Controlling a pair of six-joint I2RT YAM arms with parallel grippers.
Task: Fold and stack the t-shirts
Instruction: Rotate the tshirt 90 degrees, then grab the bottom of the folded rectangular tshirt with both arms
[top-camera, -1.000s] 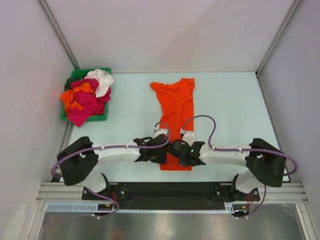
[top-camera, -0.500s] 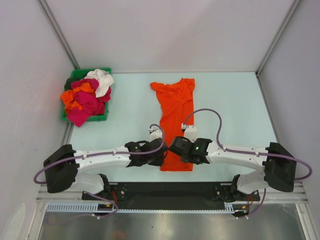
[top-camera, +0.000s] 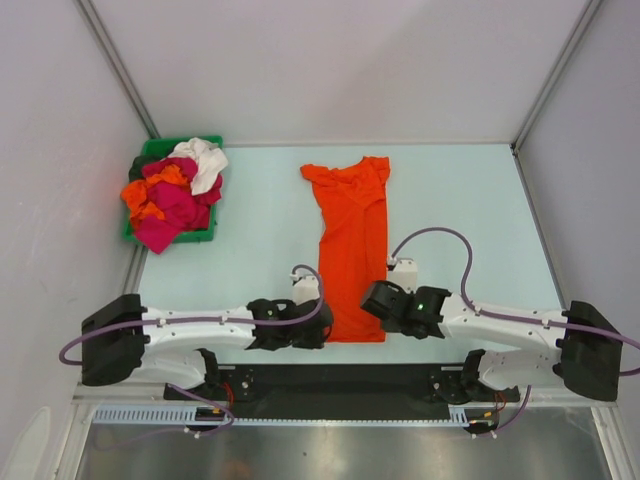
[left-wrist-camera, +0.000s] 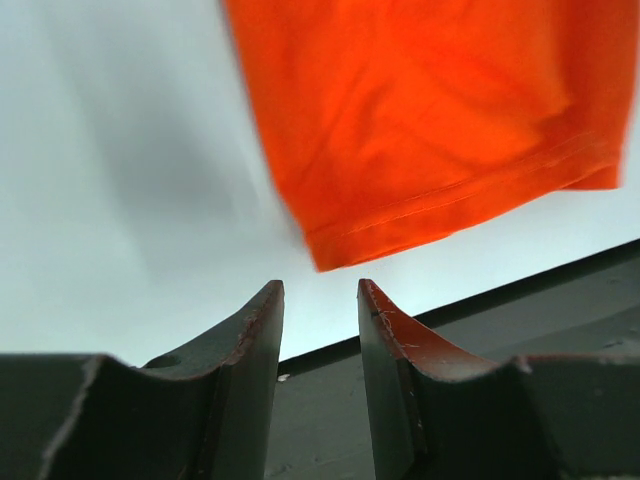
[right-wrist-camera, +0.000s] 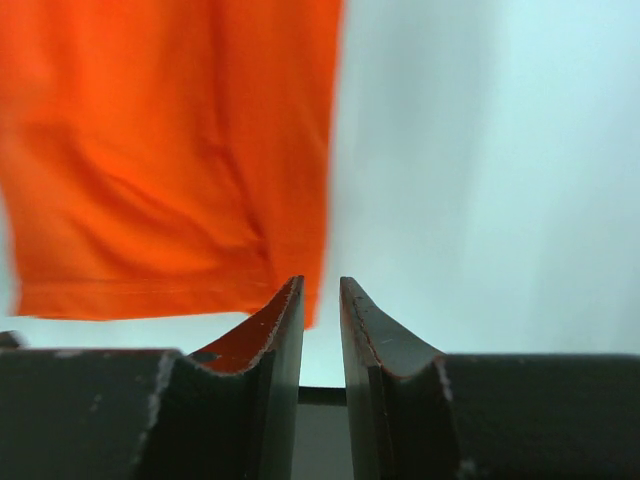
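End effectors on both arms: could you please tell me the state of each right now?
Left end effector: open, empty, just short of the orange t-shirt.
Right end effector: slightly open, holding nothing.

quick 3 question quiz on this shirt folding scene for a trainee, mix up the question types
1. True or false: the orange t-shirt lies inside the green bin.
2. What does the left gripper hold? A) the shirt's hem B) a white shirt C) nothing
3. Fill in: the right gripper sits by the shirt's ____ hem corner (near-left or near-right).

Key
1. False: it lies flat on the table, apart from the bin.
2. C: the jaws are open with only table showing between them.
3. near-right
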